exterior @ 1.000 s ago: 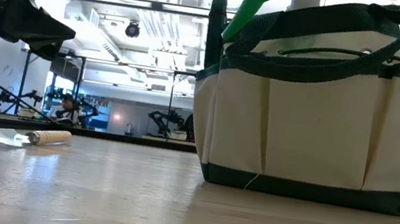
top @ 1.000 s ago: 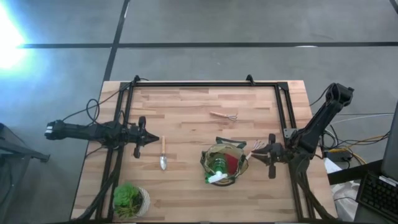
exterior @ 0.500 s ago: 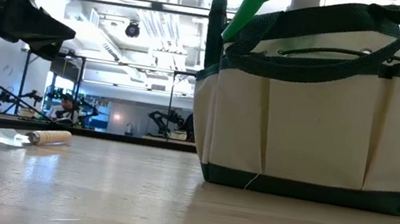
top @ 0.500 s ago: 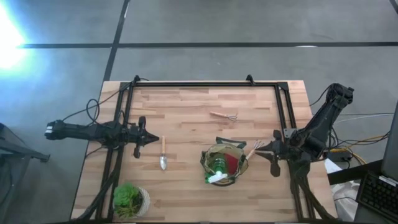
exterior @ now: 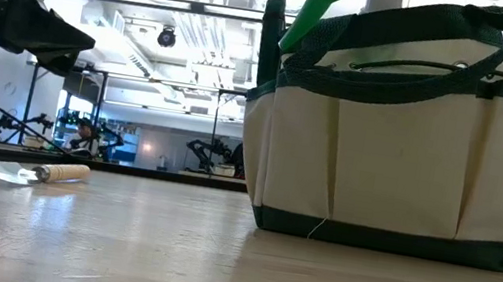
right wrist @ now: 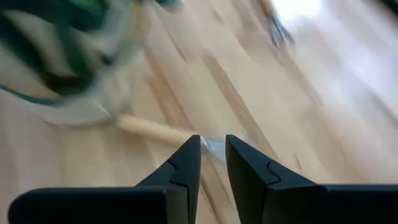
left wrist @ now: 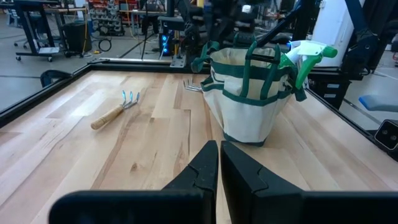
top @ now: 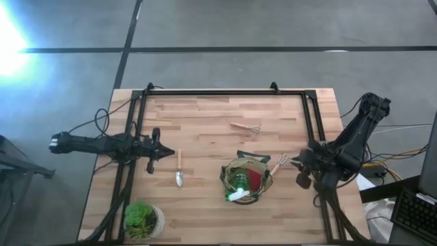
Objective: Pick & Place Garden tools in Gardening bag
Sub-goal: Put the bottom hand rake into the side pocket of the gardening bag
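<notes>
The olive-tan gardening bag (top: 246, 180) stands upright on the table, right of centre, with a green spray bottle (top: 239, 186) and a red item (top: 255, 179) inside. A wooden-handled rake fork (top: 278, 164) lies on the table against the bag's right side. My right gripper (right wrist: 212, 149) hovers above the fork's metal end, slightly open and holding nothing. A second rake fork (top: 246, 127) lies farther back. The trowel (top: 179, 169) lies left of the bag. Beside it my left gripper (left wrist: 219, 152) waits, shut and holding nothing.
A leafy plant in a pale pot (top: 143, 219) stands at the near left corner. A black frame (top: 218, 93) runs along the far, left and right edges of the table. Bare wood lies between the trowel and the far fork.
My right gripper has drawn back toward the table's right edge, tipping its fingers steeply downward. The rake fork beside the bag stays on the table.
</notes>
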Robot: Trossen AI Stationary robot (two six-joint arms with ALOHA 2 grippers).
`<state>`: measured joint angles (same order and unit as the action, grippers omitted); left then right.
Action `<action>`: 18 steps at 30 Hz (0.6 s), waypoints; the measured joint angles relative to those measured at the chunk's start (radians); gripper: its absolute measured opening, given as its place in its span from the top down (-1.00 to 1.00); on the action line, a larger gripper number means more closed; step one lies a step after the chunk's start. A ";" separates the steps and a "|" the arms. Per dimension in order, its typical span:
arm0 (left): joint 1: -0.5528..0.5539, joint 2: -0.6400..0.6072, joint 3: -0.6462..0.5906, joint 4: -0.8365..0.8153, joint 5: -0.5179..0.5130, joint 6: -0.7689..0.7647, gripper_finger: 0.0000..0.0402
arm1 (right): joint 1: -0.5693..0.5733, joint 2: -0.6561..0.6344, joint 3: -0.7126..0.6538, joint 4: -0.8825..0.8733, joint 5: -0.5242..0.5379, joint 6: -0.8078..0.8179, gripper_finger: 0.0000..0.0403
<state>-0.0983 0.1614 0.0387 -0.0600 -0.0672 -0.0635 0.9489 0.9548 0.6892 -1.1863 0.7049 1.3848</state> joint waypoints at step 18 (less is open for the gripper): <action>0.000 0.000 0.000 0.000 0.000 0.000 0.88 | -0.045 0.041 -0.015 -0.092 -0.121 0.183 0.66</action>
<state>-0.0985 0.1612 0.0389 -0.0601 -0.0669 -0.0634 0.9036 0.9962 0.6743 -1.2785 0.5840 1.5676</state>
